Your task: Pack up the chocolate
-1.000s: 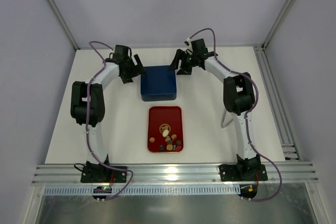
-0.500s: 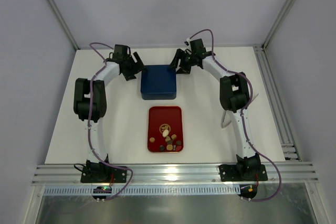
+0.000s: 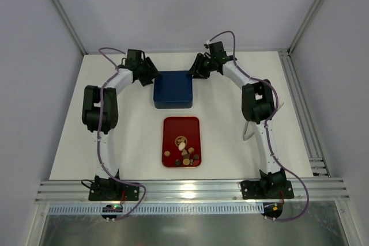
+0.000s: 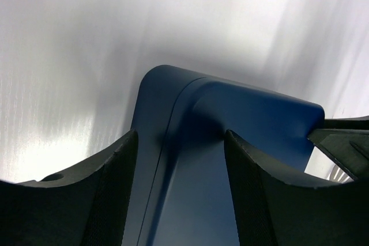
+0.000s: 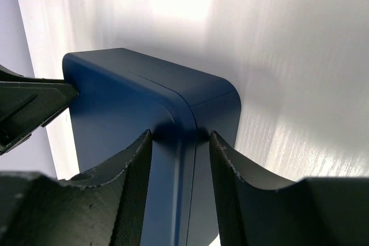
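Left fingers (image 4: 112,200) and right fingers (image 5: 130,200), parted, straddle the far corners of the closed blue box (image 3: 173,89). The chocolate (image 3: 187,154), on the red tray (image 3: 180,123), looks light, smooth, crushable: pinch each piece gently by its sides.

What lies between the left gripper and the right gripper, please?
The dark blue box lies there, with the left gripper and the right gripper at its far corners; the top view shows this.
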`<move>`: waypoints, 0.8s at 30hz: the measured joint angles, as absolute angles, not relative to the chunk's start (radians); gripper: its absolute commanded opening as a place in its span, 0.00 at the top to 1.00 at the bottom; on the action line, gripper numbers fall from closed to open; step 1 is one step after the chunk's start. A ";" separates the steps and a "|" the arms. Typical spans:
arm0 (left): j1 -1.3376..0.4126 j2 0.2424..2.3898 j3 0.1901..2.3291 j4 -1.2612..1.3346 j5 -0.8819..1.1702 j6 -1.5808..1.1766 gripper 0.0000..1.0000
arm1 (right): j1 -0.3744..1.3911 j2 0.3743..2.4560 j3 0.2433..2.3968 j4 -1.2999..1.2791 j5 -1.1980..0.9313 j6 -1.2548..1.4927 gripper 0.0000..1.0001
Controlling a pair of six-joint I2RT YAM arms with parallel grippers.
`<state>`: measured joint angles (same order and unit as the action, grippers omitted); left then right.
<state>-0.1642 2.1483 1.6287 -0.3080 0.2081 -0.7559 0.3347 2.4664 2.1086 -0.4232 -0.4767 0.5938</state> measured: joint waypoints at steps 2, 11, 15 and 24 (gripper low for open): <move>-0.168 2.144 1.618 -0.294 0.204 -0.757 0.41 | 0.335 2.461 2.096 -0.411 -0.476 0.598 0.63; -0.174 2.117 1.577 -0.269 0.191 -0.757 0.43 | 0.336 2.432 2.045 -0.374 -0.477 0.608 0.66; -0.175 2.107 1.566 -0.271 0.191 -0.755 0.43 | 0.339 2.408 2.009 -0.364 -0.474 0.609 0.66; -0.176 2.081 1.546 -0.302 0.191 -0.751 0.39 | 0.344 2.394 1.995 -0.371 -0.473 0.605 0.61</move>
<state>-0.1764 2.0808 1.5455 -0.3023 0.1909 -0.7509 0.3435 2.3936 1.9945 -0.3714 -0.4732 0.6052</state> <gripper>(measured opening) 0.595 0.370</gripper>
